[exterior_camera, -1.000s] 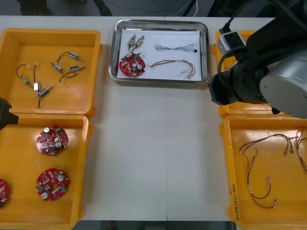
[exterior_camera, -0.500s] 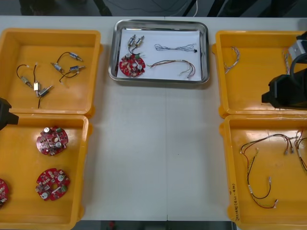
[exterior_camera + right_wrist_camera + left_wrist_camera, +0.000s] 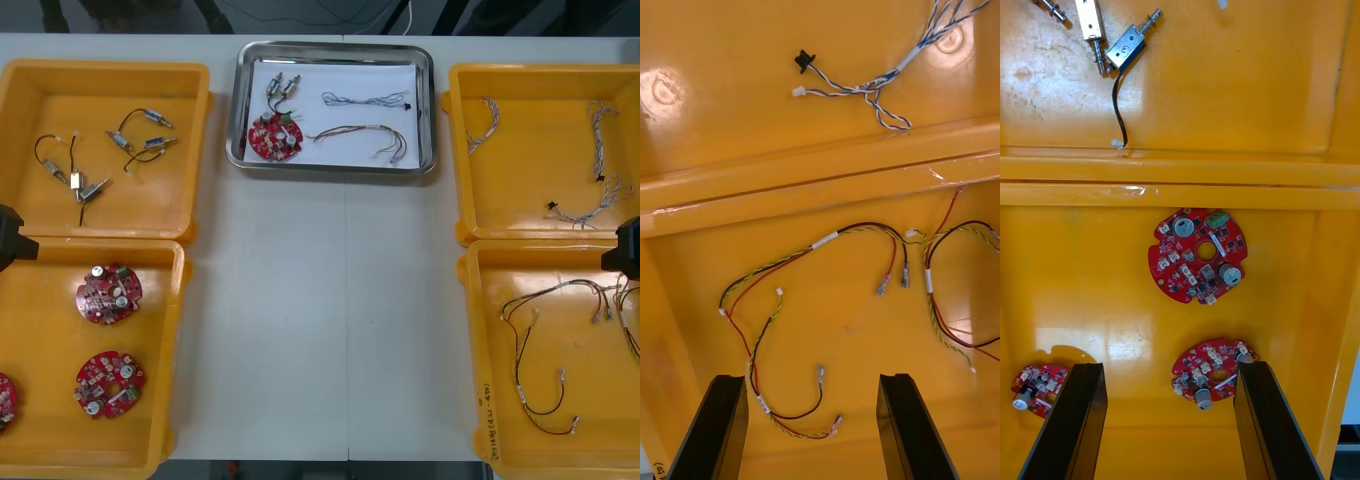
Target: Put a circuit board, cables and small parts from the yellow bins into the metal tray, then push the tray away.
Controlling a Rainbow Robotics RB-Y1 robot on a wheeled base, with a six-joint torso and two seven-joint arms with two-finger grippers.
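Metal tray [image 3: 335,168] sits at the far centre of the desk [image 3: 320,320], between the two far bins, long axis running left-right. It looks loaded: circuit board [image 3: 274,137] at its left end, small metal parts [image 3: 282,88] just beyond the board, blue and white cable [image 3: 365,99] and red and yellow cable [image 3: 365,133] laid out to the right on the white liner. My read is that nothing is left to do. Left claw [image 3: 10,240] is at the desk's left edge over the near left bin [image 3: 60,430]. Its wrist cam has the fingers [image 3: 1079,420] standing well apart with nothing gripped, spare boards [image 3: 1196,256] below. Right claw [image 3: 625,250] is at the right edge over the near right bin [image 3: 470,350], fingers [image 3: 722,427] also spread and gripping nothing, loose cables [image 3: 827,247] below. Key geometry: the tray is ahead and inboard of both claws, diagonally across a bin corner from either one. Distances look about equal, so I can't call a nearer arm. The push is already done, with the tray at the desk's far edge.
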